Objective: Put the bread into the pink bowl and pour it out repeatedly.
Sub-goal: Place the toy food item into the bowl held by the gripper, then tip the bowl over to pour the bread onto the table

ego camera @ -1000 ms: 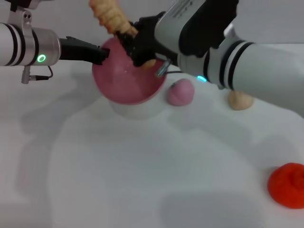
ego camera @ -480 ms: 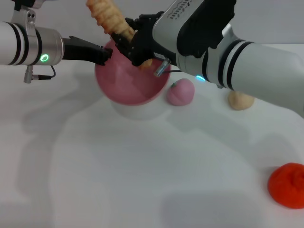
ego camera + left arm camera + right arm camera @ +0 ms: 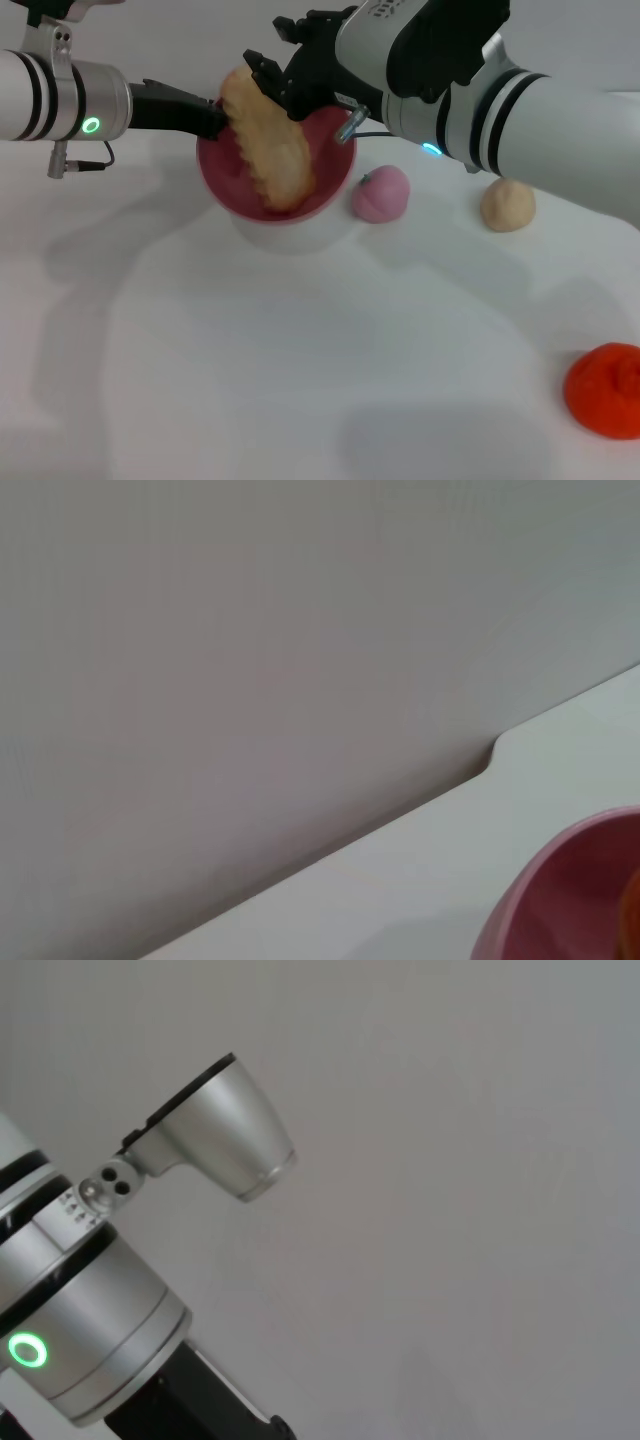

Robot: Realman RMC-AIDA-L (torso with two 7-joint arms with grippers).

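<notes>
The bread [image 3: 268, 150] stands on end inside the pink bowl [image 3: 330, 178], leaning on the rim with its plain tan underside showing. My right gripper [image 3: 280, 55] is open just above the loaf's upper end, fingers spread and apart from it. My left gripper [image 3: 212, 118] is shut on the bowl's left rim and holds the bowl at the back of the table. The left wrist view shows part of the bowl and a sliver of the bread. The right wrist view shows the left arm [image 3: 80, 1290], not the bread.
A small pink peach-like fruit [image 3: 381, 193] lies right beside the bowl. A round beige lump [image 3: 508, 205] lies farther right. An orange-red crinkly blob [image 3: 605, 388] sits at the front right edge. The table is white with a pale wall behind.
The right gripper held the bread raised above the bowl; it has opened and the bread has dropped into the bowl. The left gripper kept its hold on the rim.
</notes>
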